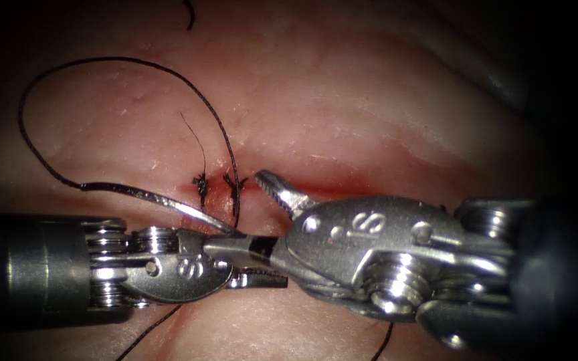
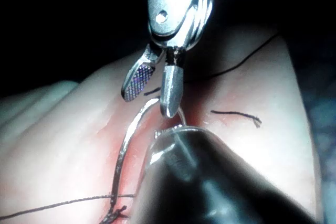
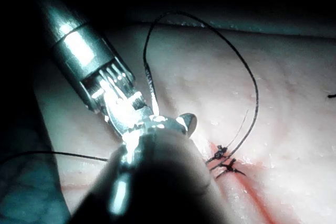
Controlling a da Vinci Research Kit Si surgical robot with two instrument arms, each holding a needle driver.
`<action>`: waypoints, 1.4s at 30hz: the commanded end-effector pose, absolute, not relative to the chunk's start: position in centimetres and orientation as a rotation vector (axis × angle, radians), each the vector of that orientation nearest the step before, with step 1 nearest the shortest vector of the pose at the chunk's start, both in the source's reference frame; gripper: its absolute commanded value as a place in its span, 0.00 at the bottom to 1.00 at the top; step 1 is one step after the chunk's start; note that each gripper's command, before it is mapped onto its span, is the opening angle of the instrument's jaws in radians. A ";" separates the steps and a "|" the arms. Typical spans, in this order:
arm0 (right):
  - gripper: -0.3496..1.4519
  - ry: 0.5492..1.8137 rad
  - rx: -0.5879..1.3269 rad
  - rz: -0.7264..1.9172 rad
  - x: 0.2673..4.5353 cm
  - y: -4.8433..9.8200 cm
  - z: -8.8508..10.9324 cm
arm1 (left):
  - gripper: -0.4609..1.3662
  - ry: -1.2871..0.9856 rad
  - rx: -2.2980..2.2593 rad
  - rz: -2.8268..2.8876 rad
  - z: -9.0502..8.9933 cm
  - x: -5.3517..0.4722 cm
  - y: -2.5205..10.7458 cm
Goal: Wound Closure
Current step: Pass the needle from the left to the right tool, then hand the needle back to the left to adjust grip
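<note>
The left arm's shaft lay level, and its end effector [image 1: 262, 262] pointed at the other tool with its jaws closed on the needle near one end. The right arm's end effector [image 1: 272, 217] reached in from the opposite side, its wrist bent, jaws spread wide: one serrated jaw tilted upward, the other lay low, its tip meeting the left tool's jaws. It held nothing.

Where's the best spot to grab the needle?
Probably its bare middle, coming from above. That stretch is uncovered and outside the tissue. One end joins the thread, and the other sits at the left tool. The right tool, jaws open, holds nothing.
</note>
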State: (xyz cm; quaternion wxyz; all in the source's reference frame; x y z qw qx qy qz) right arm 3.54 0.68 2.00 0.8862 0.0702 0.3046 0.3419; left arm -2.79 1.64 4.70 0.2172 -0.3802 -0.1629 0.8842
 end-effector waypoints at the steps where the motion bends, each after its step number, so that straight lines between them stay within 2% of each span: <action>1: 0.00 0.640 0.147 0.706 3.53 0.7 2.0 | 0.06 -0.462 -1.062 2.456 4.7 -2.79 1.6; 12: 0.00 0.677 0.110 0.729 3.39 0.8 1.9 | 0.06 -0.465 -1.070 2.464 4.7 -2.74 1.6; 13: 0.00 0.687 0.105 0.739 3.36 0.8 1.9 | 0.23 -0.462 -1.074 2.467 4.7 -2.74 1.6; 14: 0.00 0.703 0.097 0.757 3.33 0.8 1.9 | 0.53 -0.451 -1.077 2.444 4.7 -2.74 1.6; 15: 0.00 0.711 0.094 0.766 3.31 0.9 1.9 | 0.69 -0.442 -1.077 2.416 4.7 -2.74 1.7; 17: 0.00 0.740 0.085 0.795 3.23 0.9 1.9 | 0.91 -0.382 -1.110 2.362 4.7 -2.75 1.7; 18: 0.00 0.754 0.084 0.815 3.17 1.0 1.9 | 0.93 -0.333 -1.140 2.320 4.7 -2.74 1.7; 23: 0.00 0.832 0.099 0.877 2.99 1.0 2.0 | 0.92 -0.322 -1.218 2.255 4.6 -2.63 1.9; 28: 0.00 0.969 0.249 0.901 2.80 1.1 2.1 | 0.86 -0.436 -1.307 2.150 4.4 -2.34 1.9; 30: 0.00 1.020 0.315 0.895 2.76 1.1 2.1 | 0.83 -0.530 -1.342 2.079 4.3 -2.22 1.9; 32: 0.00 1.078 0.368 0.875 2.74 1.1 2.1 | 0.74 -0.658 -1.408 1.993 4.3 -2.15 1.9; 34: 0.00 1.139 0.423 0.871 2.76 1.2 2.2 | 0.71 -0.774 -1.459 1.919 4.2 -2.13 1.8; 37: 0.00 1.191 0.471 0.851 2.79 1.2 2.2 | 0.72 -0.858 -1.496 1.871 4.2 -2.15 1.8; 42: 0.00 1.278 0.540 0.807 2.90 1.3 2.3 | 0.81 -1.014 -1.544 1.805 4.3 -2.30 1.9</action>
